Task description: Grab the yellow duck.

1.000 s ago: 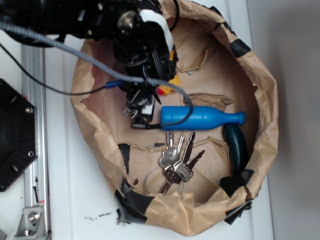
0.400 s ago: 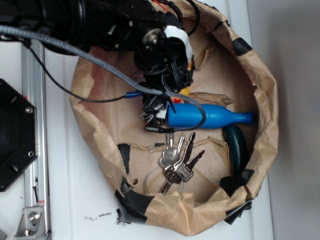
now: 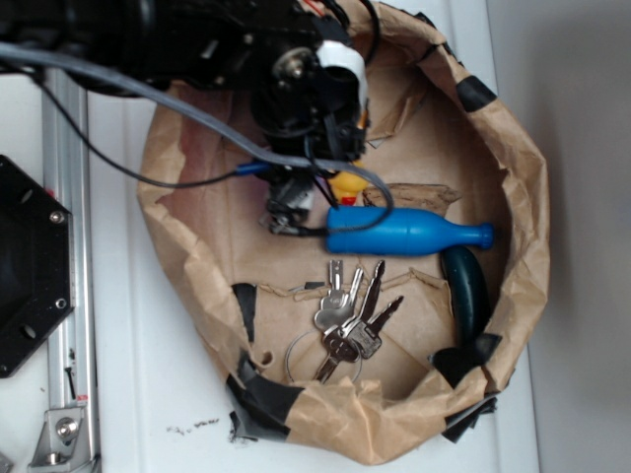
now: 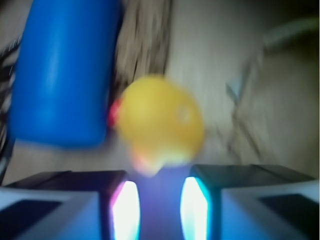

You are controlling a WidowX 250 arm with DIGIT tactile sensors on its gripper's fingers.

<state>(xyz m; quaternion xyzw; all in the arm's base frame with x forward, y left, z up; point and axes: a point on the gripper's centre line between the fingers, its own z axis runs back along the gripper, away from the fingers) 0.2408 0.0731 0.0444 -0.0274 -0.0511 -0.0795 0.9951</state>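
White surface (image 3: 128, 394) carries a brown paper bag (image 3: 523, 227) with rolled rim and black tape patches. Inside, the blue bottle (image 3: 409, 234) lies on its side, the landmark here. Black arm above and left of the bottle's base. Dark green object (image 3: 465, 291) just below the bottle's neck. Bunch of keys (image 3: 350, 320) below the bottle. Yellow duck (image 4: 160, 122) just beside the bottle's base, beak toward it, on the bag floor. Tool (image 4: 159, 200) open, fingers apart, duck at their tips, not gripped.
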